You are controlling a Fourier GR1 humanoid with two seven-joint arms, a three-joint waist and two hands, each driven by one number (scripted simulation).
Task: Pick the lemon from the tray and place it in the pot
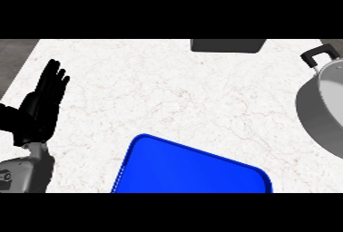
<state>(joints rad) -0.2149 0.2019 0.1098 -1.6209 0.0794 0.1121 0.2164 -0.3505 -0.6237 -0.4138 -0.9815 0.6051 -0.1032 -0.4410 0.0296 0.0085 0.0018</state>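
Blue tray [194, 167] low centre on counter [167, 90]; lemon not visible, whereabouts unknown. Left hand [41, 106] rests far left, fingers straight, holding nothing, nearer tray. Right hand out of view. Pot [321, 106] at right edge, well apart from tray.

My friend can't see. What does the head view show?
A blue tray lies at the bottom of a white marble counter, with no lemon in sight. A silver pot with a black handle sits at the right edge. The robot's left hand rests open at the left, fingers up.
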